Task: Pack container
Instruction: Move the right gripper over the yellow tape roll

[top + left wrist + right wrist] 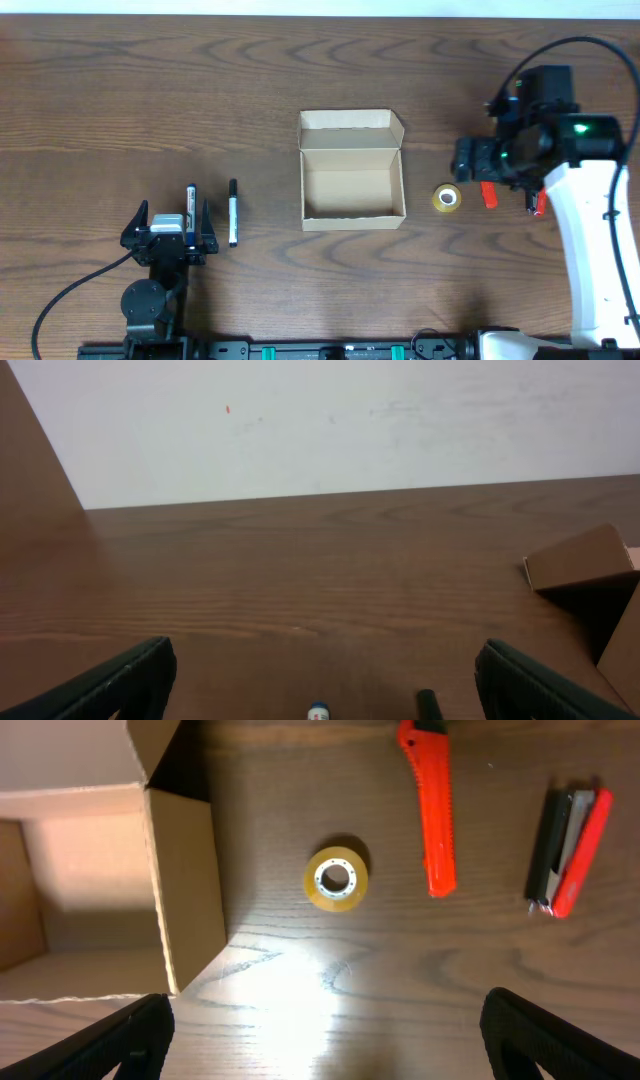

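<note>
The container [352,170] is a tan cardboard box, open, its flap lid standing at the far side, at the table's middle. It also shows in the right wrist view [185,890], and a corner shows in the left wrist view [585,560]. My left gripper [168,235] is open over a white-and-blue pen [191,200], whose tip lies between the fingers [318,711]. A black pen [233,212] lies just to its right [428,703]. My right gripper [478,160] is open and empty [325,1040], above the yellow tape roll [447,197] [336,878].
A red utility knife [488,194] [436,810] and a red-and-black stapler [536,203] [570,850] lie right of the tape roll. A pale wall stands beyond the table's far edge [330,490].
</note>
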You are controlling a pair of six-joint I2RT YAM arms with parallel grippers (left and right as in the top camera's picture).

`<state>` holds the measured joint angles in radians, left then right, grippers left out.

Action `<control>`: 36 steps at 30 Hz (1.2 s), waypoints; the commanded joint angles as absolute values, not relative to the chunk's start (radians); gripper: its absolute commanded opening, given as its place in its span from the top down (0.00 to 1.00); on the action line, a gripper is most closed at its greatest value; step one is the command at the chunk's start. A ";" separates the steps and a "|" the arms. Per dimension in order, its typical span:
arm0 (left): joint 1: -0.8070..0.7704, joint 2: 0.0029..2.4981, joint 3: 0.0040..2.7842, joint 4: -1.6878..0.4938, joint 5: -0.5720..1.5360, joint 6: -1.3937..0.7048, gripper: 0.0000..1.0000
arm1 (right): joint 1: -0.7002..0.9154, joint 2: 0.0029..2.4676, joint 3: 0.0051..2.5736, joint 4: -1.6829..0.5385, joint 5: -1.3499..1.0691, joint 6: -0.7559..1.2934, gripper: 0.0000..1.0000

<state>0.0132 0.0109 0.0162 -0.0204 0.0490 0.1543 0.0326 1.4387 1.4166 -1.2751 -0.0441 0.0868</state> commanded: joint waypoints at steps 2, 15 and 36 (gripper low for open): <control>0.019 0.006 0.004 -0.071 0.078 0.149 0.04 | 0.126 1.427 1.308 -1.219 0.004 0.093 0.06; 0.019 0.006 0.005 -0.071 0.078 0.149 0.05 | 0.178 1.427 0.997 -0.966 -0.006 0.216 0.08; 0.019 0.006 0.005 -0.071 0.079 0.149 0.05 | 0.142 1.514 0.876 -0.719 -0.072 0.215 0.10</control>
<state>0.0132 0.0109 0.0162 -0.0204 0.0490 0.1543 0.1635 1.4639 0.8642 -0.7189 -0.0273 0.2237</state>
